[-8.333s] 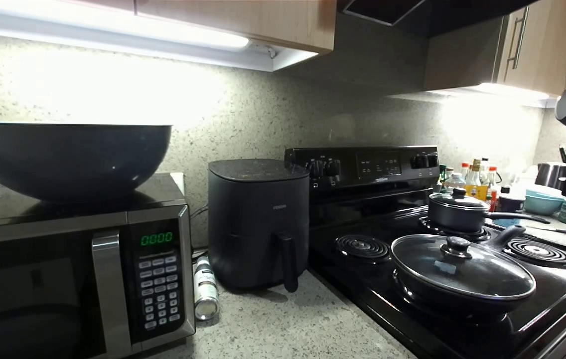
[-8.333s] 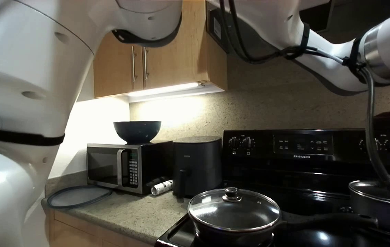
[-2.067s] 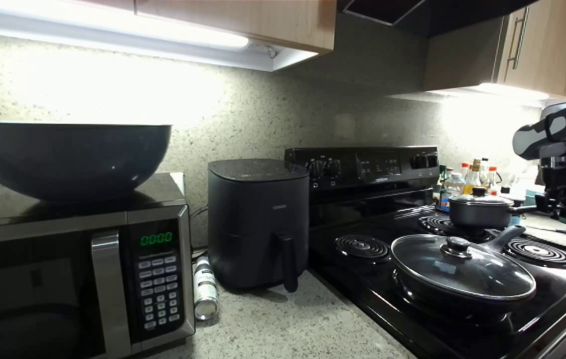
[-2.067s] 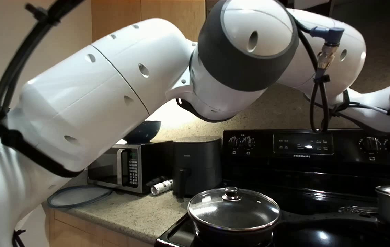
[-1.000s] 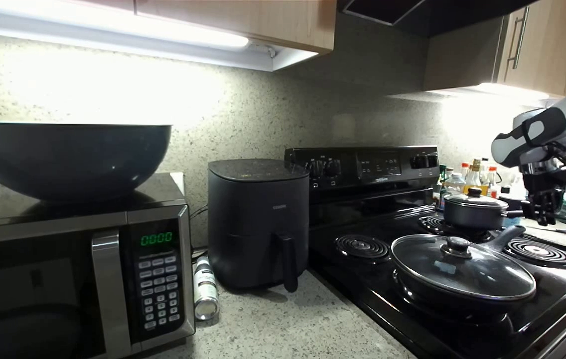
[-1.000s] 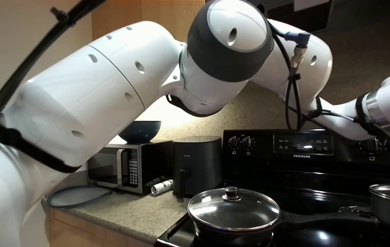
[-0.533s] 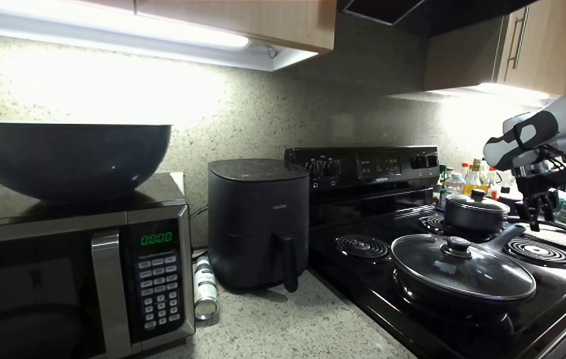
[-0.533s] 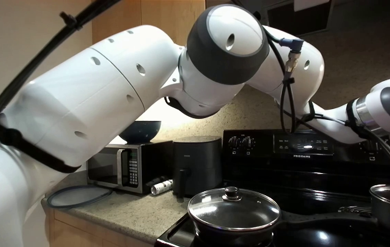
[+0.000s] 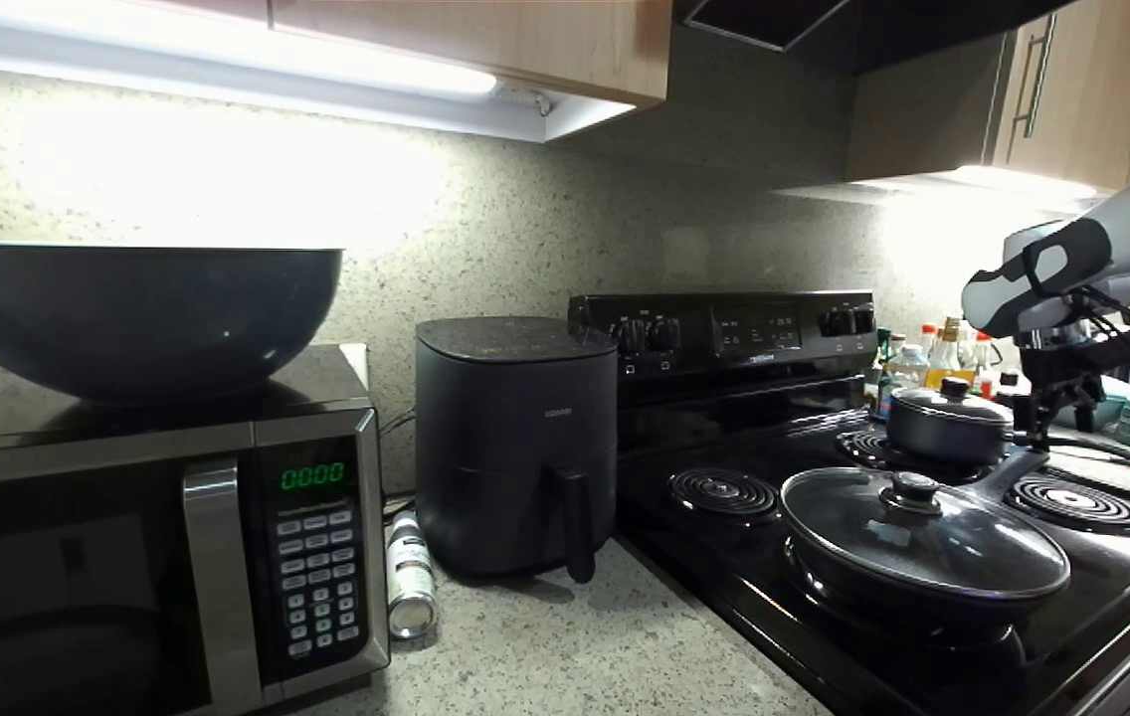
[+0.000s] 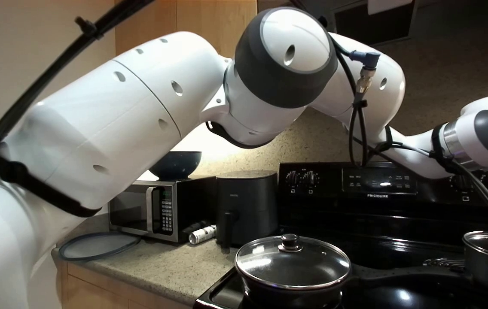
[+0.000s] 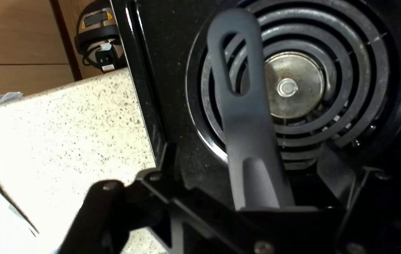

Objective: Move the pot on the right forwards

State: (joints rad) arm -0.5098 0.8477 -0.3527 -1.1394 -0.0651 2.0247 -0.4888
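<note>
Likely release step: gripper (image 11: pixel 250 155) stood spread wide astride the handle (image 11: pixel 248 130), holding nothing. Pot (image 9: pixel 948 430) sat upright on stove (image 9: pixel 724 559); next move probably called for backing clear.

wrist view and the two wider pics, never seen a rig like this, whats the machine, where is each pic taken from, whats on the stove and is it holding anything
The machine is a white robot arm with a black claw at its end. Two pictures come from cameras standing apart from it; the wrist view comes from a camera near the claw, looking down. On the black stove sit a wide lidded pan and a smaller lidded pot. On the counter beside it are an air fryer and a microwave. Nothing is held: the claw stands open with the pot's handle between its fingers, a gap showing on each side.
</note>
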